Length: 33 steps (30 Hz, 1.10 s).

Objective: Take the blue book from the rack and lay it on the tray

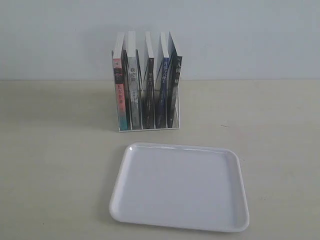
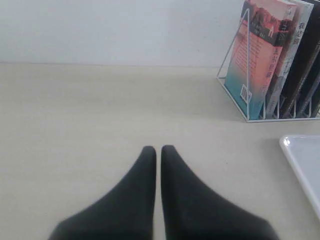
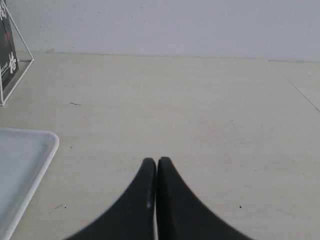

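Seemingly far from the closed left gripper [image 2: 158,148] and closed right gripper [image 3: 157,160], the blue book [image 1: 162,92] stands in the rack [image 1: 150,128], upper centre.

Left claw [image 2: 156,148], right claw [image 3: 154,160]: both closed.

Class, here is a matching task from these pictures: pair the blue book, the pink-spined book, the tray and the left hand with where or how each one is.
Things
1. blue book
2. pink-spined book
3. tray
4. left hand

Places and states
A. shut, holding nothing, over the table
B. leftmost slot of the rack in the exterior view
C. flat on the table, in front of the rack
D. upright, fourth slot from the left in the exterior view

Pairs: 1-D, 2-B, 3-C, 4-A
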Each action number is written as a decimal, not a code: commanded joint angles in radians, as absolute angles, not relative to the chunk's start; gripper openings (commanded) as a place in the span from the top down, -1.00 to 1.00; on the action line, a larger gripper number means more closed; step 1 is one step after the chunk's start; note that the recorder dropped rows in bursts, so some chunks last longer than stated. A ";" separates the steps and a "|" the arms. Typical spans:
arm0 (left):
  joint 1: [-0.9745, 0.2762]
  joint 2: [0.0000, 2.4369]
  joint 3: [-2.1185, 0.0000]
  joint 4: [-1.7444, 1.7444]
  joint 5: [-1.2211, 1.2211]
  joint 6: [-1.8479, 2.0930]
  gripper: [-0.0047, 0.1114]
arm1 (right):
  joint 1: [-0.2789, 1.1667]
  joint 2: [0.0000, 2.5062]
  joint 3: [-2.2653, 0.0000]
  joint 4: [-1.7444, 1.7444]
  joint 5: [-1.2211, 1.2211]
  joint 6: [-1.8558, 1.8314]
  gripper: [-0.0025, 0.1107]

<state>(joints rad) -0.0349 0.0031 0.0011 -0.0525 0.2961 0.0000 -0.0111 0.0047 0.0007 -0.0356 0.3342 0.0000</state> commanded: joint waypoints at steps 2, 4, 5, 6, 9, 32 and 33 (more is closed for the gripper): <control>-0.033 0.000 0.000 -0.056 0.292 0.000 0.85 | -0.011 0.000 0.000 -0.035 0.330 0.000 0.96; -0.033 0.000 0.000 -0.056 0.292 0.000 0.85 | -0.011 0.000 0.000 -0.035 0.330 0.000 0.96; -0.033 0.000 0.000 -0.056 0.292 0.000 0.85 | -0.011 0.000 0.000 -0.035 0.330 0.000 0.96; -0.033 0.000 0.000 -0.056 0.292 0.000 0.85 | -0.011 0.000 0.000 -0.035 0.330 0.000 0.96; -0.033 0.000 0.000 -0.056 0.292 0.000 0.85 | -0.011 0.000 0.000 -0.035 0.330 0.000 0.96; -0.033 0.000 0.000 -0.056 0.292 0.000 0.85 | -0.011 0.000 0.000 -0.035 0.330 0.000 0.96; -0.033 0.000 0.000 -0.056 0.292 0.000 0.85 | -0.011 0.000 0.000 -0.035 0.330 0.000 0.96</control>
<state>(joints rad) -0.0349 0.0031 0.0011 -0.0525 0.2961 0.0000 -0.0111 0.0047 0.0007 -0.0356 0.3342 0.0000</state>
